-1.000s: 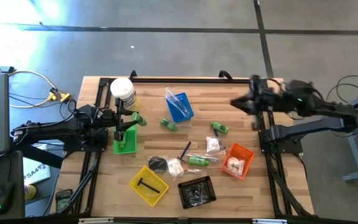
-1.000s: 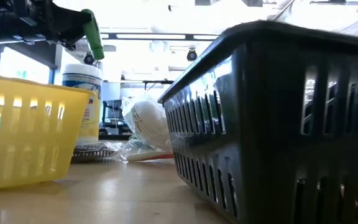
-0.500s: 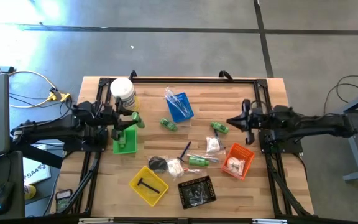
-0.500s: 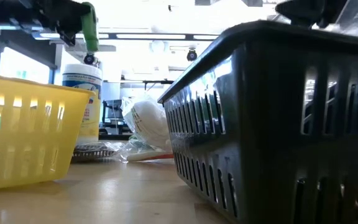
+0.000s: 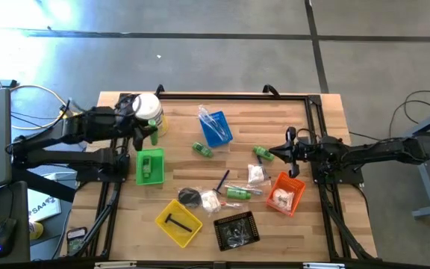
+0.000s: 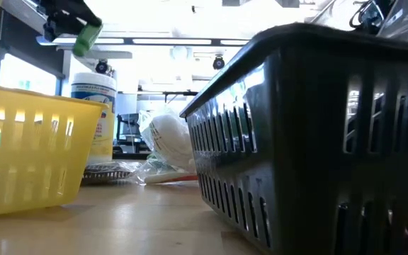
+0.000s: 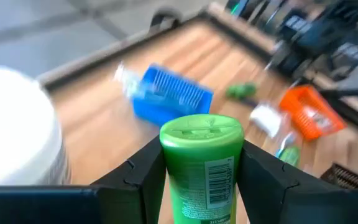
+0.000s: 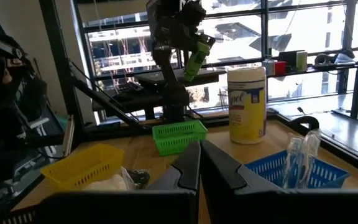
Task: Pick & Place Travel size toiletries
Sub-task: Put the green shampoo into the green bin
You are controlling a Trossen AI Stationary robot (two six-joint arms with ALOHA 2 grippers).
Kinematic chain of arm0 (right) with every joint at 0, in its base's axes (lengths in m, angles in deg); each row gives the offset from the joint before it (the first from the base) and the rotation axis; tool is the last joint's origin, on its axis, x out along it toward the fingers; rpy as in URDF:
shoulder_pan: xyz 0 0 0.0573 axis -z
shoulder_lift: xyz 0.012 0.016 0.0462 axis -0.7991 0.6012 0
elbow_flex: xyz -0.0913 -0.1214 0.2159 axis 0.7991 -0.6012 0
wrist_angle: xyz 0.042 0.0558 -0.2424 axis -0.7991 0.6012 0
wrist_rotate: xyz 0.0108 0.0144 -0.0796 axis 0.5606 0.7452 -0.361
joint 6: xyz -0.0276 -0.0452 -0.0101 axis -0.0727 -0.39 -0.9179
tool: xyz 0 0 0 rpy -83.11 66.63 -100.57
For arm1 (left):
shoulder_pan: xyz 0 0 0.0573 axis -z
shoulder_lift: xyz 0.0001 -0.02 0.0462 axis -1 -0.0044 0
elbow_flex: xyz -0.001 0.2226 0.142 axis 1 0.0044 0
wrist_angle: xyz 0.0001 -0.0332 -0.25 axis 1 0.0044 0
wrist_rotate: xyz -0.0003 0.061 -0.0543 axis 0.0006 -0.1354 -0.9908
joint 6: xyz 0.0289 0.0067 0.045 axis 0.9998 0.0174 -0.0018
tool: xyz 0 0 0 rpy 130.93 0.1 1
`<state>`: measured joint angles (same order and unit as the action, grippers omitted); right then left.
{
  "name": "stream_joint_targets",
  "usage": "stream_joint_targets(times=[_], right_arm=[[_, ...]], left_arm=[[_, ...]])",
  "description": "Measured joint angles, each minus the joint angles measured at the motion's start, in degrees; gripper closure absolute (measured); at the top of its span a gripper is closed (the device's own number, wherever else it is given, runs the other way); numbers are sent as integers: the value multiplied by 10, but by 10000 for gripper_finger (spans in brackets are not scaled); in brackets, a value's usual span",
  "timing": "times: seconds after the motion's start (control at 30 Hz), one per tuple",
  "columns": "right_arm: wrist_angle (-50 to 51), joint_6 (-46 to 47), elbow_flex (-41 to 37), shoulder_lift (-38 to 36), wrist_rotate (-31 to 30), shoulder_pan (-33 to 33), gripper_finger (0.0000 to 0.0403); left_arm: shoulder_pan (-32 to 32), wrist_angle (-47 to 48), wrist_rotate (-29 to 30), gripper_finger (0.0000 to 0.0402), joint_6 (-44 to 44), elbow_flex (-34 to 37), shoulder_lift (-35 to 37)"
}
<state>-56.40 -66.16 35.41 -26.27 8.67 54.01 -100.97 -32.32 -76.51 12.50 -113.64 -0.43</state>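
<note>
My left gripper (image 5: 146, 128) is up over the table's far left, between the white tub (image 5: 147, 108) and the green tray (image 5: 149, 166), shut on a small green bottle (image 7: 201, 165). The bottle also shows high up in the low view (image 6: 87, 37) and in the right wrist view (image 8: 194, 59). Other toiletries lie on the wood: green bottles (image 5: 202, 149) (image 5: 263, 154) (image 5: 237, 193) and white sachets (image 5: 256, 173). My right gripper (image 5: 278, 153) is shut and empty, at the table's right beside the orange tray (image 5: 286, 192). My left gripper pinches the green bottle between its two fingers, one on each side of the body (image 7: 166, 171) just behind the flat cap end (image 7: 201, 130). The cap end points up and back toward the wrist camera. The bottle is lifted clear of the table and hangs tilted.
A blue tray (image 5: 215, 127) with wrapped toothbrushes sits at the far middle. A yellow tray (image 5: 178, 222) with a black T-piece and a black basket (image 5: 236, 229) stand near the front edge. Bare wood lies between the green tray and the blue one.
My left gripper has gone up from over the green tray toward the white tub, turning as it rose; the green bottle, upright before, now hangs tilted. My right gripper has come down from high over the far right toward the table.
</note>
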Motion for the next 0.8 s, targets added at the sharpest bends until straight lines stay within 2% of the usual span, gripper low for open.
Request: stream_joint_targets(times=[0.13,0.4,0.57,0.67,0.8], right_arm=[[1,0,0,2,3,0,400],[1,-12,0,2,32,-7,400],[3,-19,0,2,34,-7,400],[12,-19,0,2,35,-7,400],[18,-20,0,2,35,-7,400]], left_arm=[[0,71,-9,243,-76,-26,-61],[0,119,-84,243,-167,-26,-153],[2,179,-108,243,-211,-26,-185],[23,228,-108,243,-249,-19,-199],[61,226,-108,243,-300,10,-201]])
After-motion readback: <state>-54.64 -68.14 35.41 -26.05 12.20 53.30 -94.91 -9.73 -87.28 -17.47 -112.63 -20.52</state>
